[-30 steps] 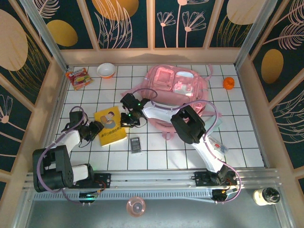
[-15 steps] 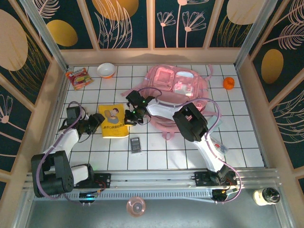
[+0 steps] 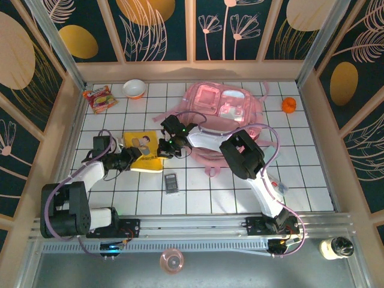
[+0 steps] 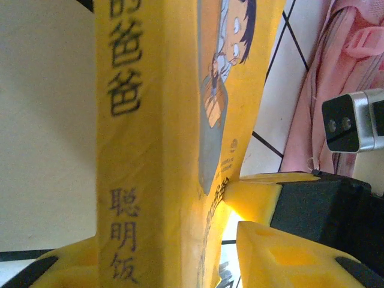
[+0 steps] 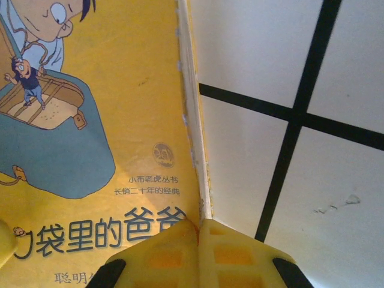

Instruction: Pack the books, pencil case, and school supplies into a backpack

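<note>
Arms converge low: left jaws straddle book (image 3: 143, 149), right jaws closed at edge.

The left arm was folded low and reached rightward, the left gripper (image 3: 129, 157) held with its fingers (image 4: 282, 258) parted (whether anything was gripped could not be judged). The right arm was stretched far leftward, the right gripper (image 3: 161, 150) turned downward, its fingers (image 5: 162, 258) pressed together.

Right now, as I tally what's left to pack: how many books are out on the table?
1: the yellow book, just left of the pink backpack. Others could be hidden inside it.
</note>
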Robot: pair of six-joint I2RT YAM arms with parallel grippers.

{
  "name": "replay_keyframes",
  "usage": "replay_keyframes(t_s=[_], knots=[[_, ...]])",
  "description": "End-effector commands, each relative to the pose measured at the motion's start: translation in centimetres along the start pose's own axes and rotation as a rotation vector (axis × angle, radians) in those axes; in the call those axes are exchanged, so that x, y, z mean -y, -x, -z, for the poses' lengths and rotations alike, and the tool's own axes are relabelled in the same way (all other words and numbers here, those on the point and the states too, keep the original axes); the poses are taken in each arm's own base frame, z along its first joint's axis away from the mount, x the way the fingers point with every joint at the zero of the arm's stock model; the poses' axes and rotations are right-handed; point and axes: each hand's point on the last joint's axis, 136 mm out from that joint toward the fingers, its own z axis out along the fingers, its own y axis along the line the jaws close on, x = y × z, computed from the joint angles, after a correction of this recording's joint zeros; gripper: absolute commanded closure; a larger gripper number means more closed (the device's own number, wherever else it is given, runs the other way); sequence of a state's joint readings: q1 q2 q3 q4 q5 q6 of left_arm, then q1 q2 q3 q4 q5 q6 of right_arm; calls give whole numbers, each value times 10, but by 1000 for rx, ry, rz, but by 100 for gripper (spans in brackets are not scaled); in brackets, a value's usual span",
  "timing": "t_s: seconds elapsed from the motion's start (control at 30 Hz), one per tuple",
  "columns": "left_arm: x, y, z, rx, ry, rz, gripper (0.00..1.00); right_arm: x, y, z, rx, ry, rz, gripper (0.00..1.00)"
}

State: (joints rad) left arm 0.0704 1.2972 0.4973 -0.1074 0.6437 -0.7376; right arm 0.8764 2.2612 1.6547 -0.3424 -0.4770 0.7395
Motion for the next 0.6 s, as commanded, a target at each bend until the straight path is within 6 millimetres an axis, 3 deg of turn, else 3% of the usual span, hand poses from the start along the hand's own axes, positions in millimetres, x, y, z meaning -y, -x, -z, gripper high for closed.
replay_keyframes(t_s=[0.0, 0.1, 0.23, 0.4, 0.57], knots=[[7, 9, 4, 21, 25, -59, 74, 7, -8, -1, 6, -27, -18, 98], [11, 23, 15, 90, 86, -132, 85, -6, 3, 24, 83, 9, 1, 89], [40, 47, 39, 205, 106, -261, 97, -25, 20, 79, 235, 90, 31, 74], [118, 57, 67, 295, -146, -428, 100, -42, 30, 162, 451, 215, 96, 68], [201, 27, 92, 262, -507, -603, 100, -48, 22, 249, 704, 302, 244, 65]])
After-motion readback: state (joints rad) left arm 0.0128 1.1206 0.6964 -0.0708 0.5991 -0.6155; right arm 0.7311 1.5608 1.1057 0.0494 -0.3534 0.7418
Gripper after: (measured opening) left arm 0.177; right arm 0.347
